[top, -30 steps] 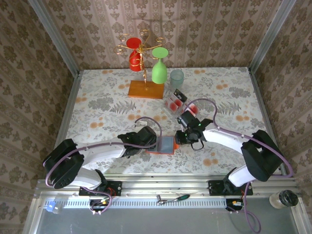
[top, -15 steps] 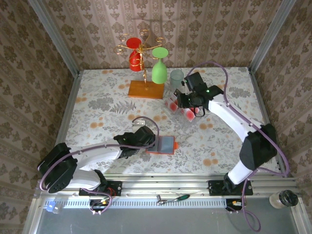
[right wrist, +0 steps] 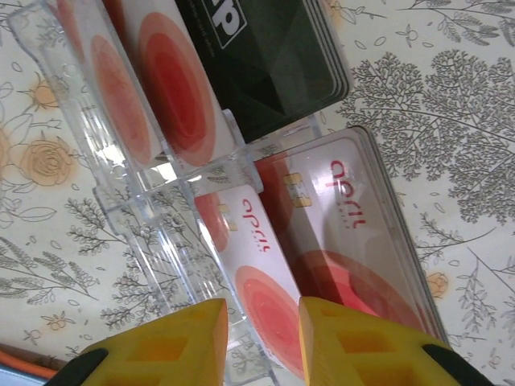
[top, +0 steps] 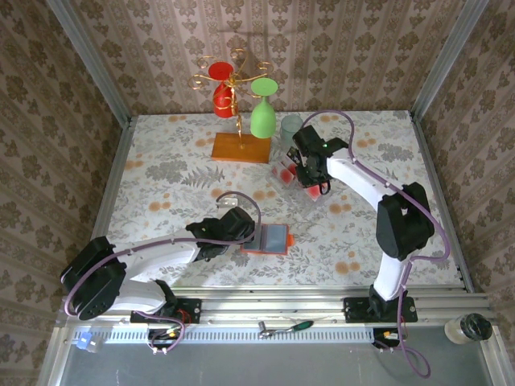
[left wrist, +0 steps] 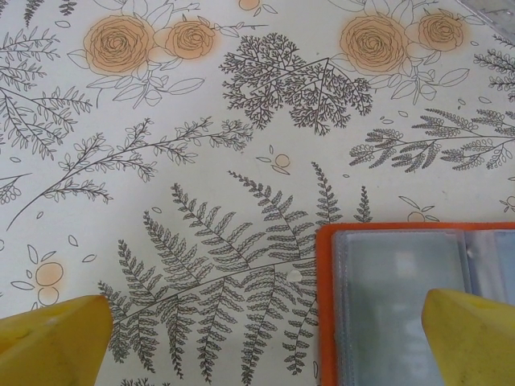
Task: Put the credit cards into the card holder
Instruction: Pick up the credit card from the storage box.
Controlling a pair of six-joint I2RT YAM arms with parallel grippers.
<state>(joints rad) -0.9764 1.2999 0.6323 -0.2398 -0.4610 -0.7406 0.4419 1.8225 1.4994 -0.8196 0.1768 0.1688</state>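
Pickup step: right gripper (right wrist: 261,338), jaws narrow around one of the credit cards (right wrist: 265,273) in clear rack (right wrist: 121,185), far right; grasp unclear. Left gripper (left wrist: 265,334) spread wide at card holder (top: 273,238), near centre. Next: pinch firmly, lift clear.

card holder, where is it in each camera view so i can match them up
Top external: card holder near the front edge, centre, orange with grey pockets.
Left wrist: lower right corner, orange rim around clear pockets.
Right wrist: an orange sliver at the bottom-left corner; cannot tell whether it is the holder.
Shared landmark: the fern-and-rose tablecloth.
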